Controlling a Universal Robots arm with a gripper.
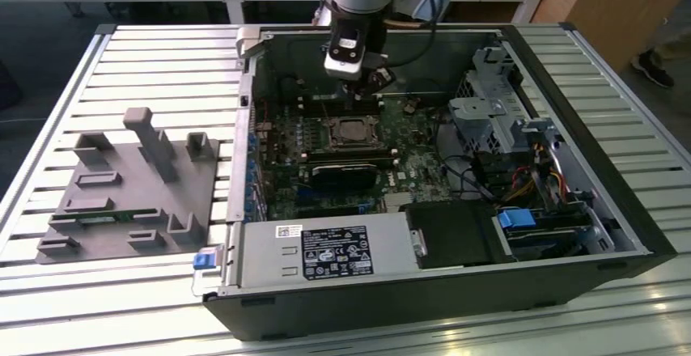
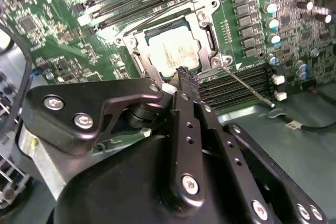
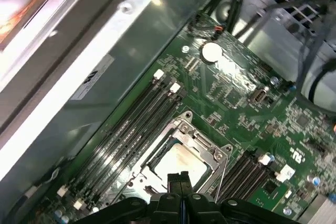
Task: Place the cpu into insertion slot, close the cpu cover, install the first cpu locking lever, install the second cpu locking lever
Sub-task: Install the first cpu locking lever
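Note:
The pale silver cpu (image 2: 175, 51) lies flat in the insertion slot (image 1: 351, 133) on the green motherboard. The silvery cpu cover (image 2: 203, 20) lies down over it as a frame around its face. In the first wrist view the cpu (image 3: 181, 162) and the cover (image 3: 202, 139) sit just beyond my fingertips. One thin wire locking lever (image 2: 247, 85) sticks out sideways from the socket corner, over the memory slots. My gripper (image 2: 184, 73) hovers close above the socket's near edge, shut, with nothing between its fingers. In the exterior view the gripper (image 1: 370, 89) hangs inside the case, just behind the socket.
Memory slots (image 3: 134, 127) flank the socket on both sides. A black block (image 1: 345, 171) sits in front of the socket, with the power supply (image 1: 324, 251) nearer. The drive cage and cables (image 1: 502, 121) fill the exterior view's right. A grey fixture (image 1: 129, 186) stands outside the case.

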